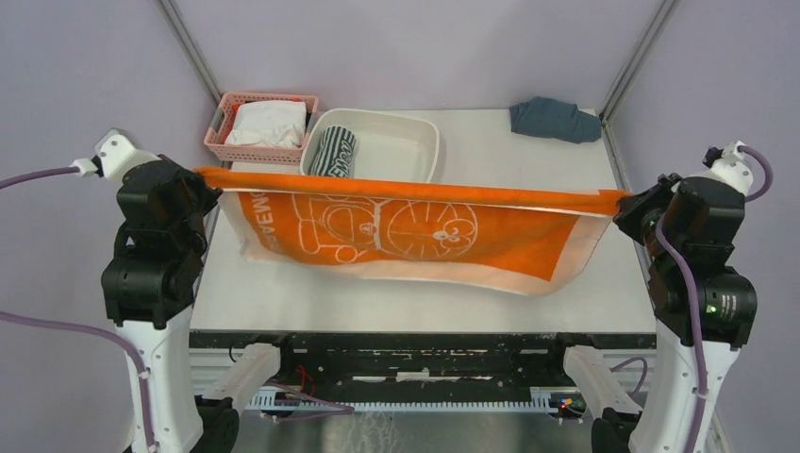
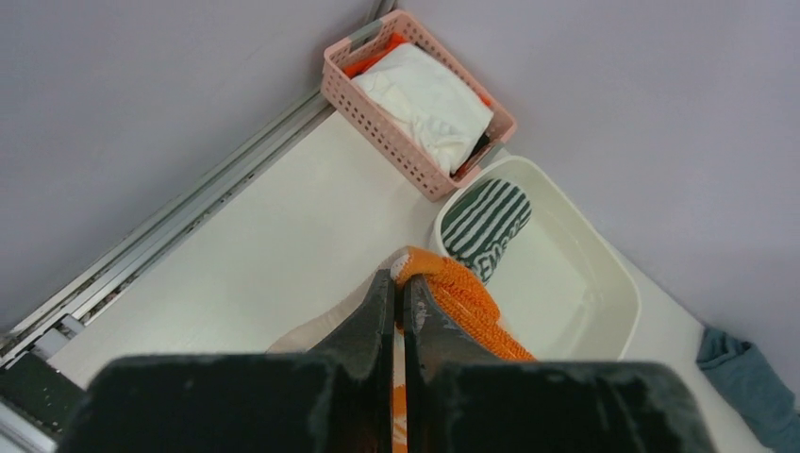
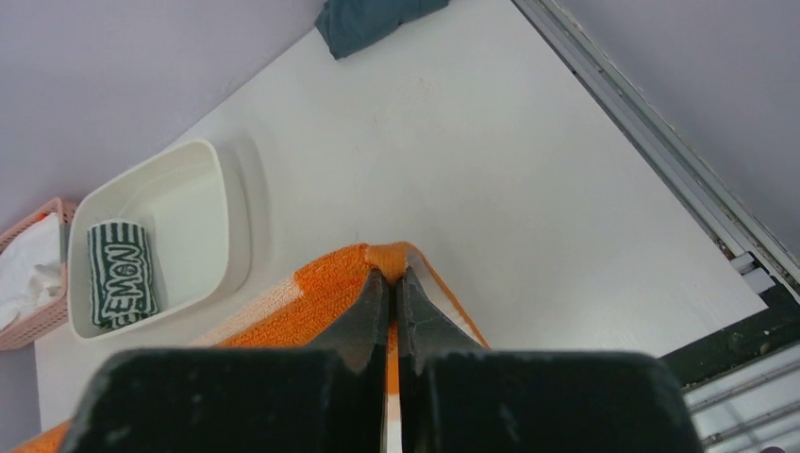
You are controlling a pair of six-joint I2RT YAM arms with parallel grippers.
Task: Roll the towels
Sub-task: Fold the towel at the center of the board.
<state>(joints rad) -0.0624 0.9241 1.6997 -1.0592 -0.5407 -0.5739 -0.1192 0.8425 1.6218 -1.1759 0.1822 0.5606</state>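
A stretched towel (image 1: 406,226) is held over the table (image 1: 491,142) between left gripper (image 1: 204,176) and right gripper (image 1: 622,201), while behind it a rolled towel (image 1: 333,151) is laid in a tub (image 1: 401,146), with a basket (image 1: 269,96) set just left.

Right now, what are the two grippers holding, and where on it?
Both hold the orange towel: left gripper pinches one upper corner, right gripper the other, stretched between them.

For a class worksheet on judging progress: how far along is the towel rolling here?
Done: the striped towel lies rolled in the white tub. In hand: the orange towel hangs stretched between the left gripper and right gripper, both shut on its top corners. Left: lay it flat and roll it.
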